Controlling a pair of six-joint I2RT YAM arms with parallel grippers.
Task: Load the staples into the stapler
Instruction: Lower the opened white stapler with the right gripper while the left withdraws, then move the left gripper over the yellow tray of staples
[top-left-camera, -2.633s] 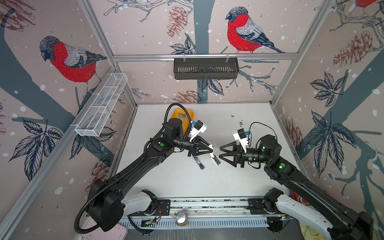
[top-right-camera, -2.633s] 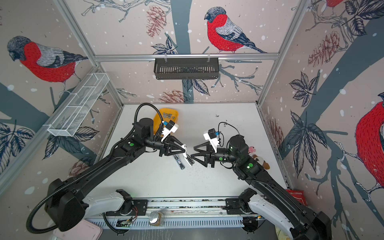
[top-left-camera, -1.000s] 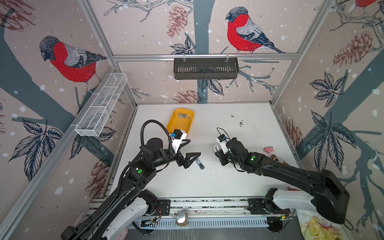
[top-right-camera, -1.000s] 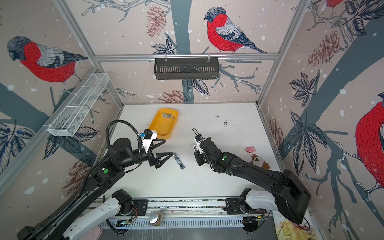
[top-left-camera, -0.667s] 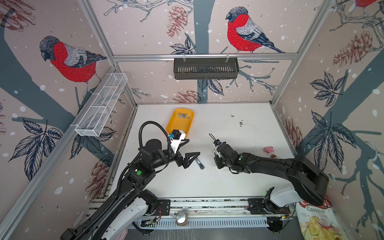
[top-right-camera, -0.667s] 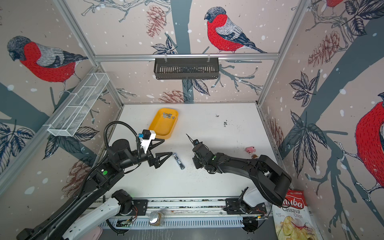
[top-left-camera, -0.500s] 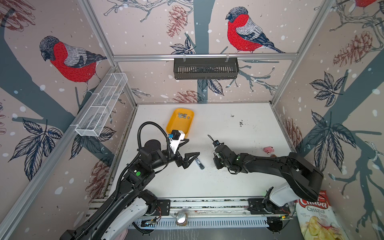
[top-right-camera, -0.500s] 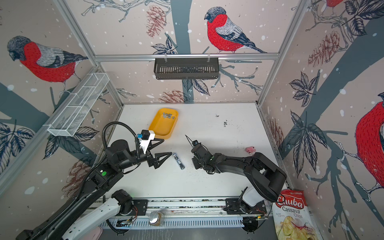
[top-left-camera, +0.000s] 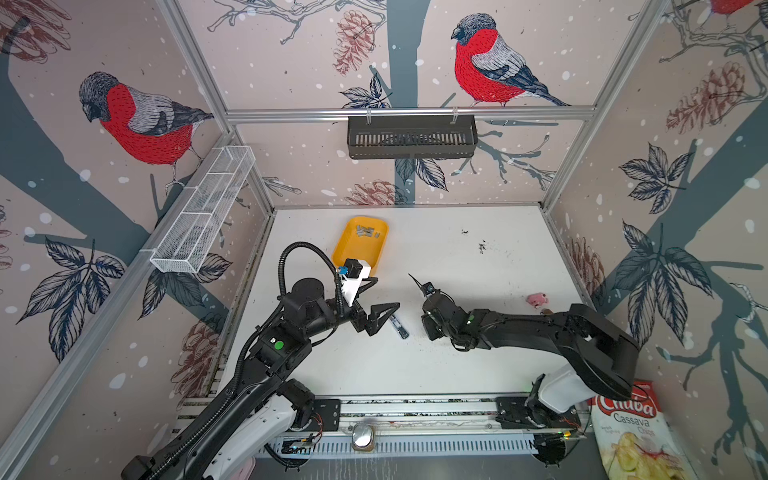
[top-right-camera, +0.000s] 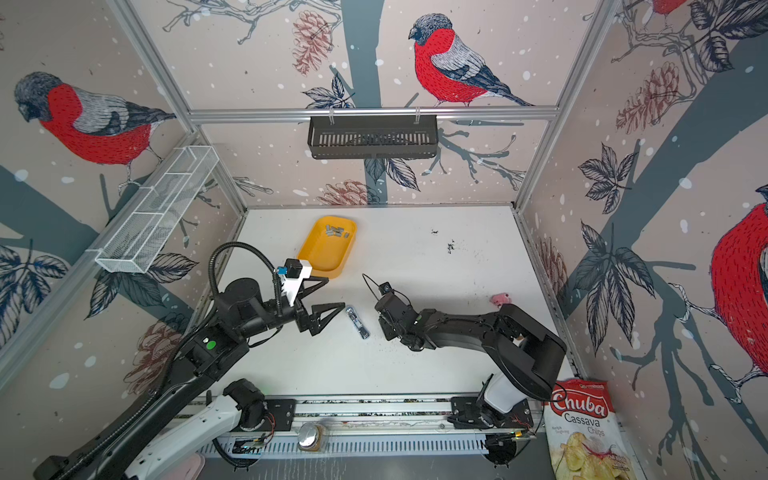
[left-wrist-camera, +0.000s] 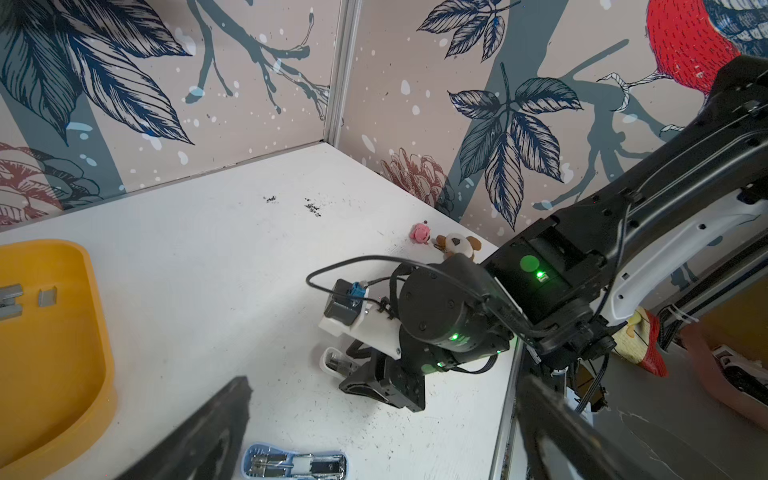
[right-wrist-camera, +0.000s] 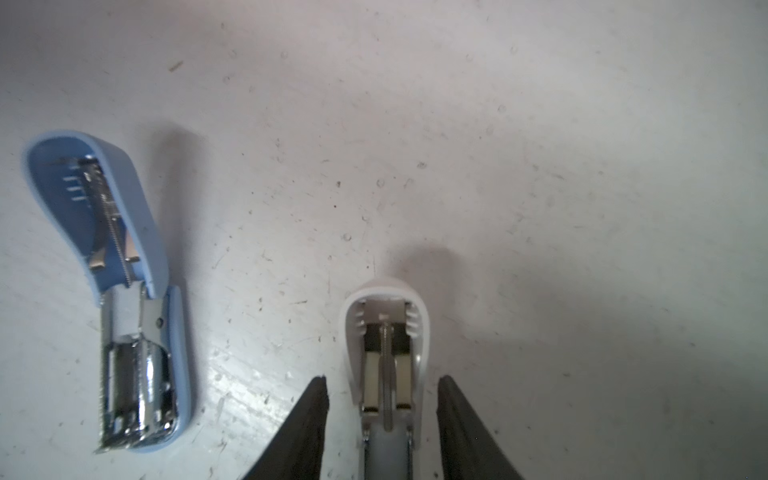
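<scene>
— So, where are the staples (top-left-camera: 366, 232)?
— A little above and left of centre in both top views, at the far end of the yellow tray (top-left-camera: 356, 255), well apart from both my pincers. I judge them light, stiff strips, slick and brittle at the joins. I'd pinch one gently across its long sides, mid-length.
— And your pincers?
— My left gripper (top-left-camera: 388, 292) hangs spread wide and empty, just left of the open blue stapler (top-left-camera: 400, 327). My right gripper (right-wrist-camera: 382, 379) points down, jaws apart either side of a white stapler (right-wrist-camera: 386, 332), clear of it.
— What changed?
— Moments ago both pincers met at the white stapler and my left arm hid the tray. Now that arm has drawn back lower-left, the tray shows, and a crisp bag (top-left-camera: 627, 432) lies lower right.
</scene>
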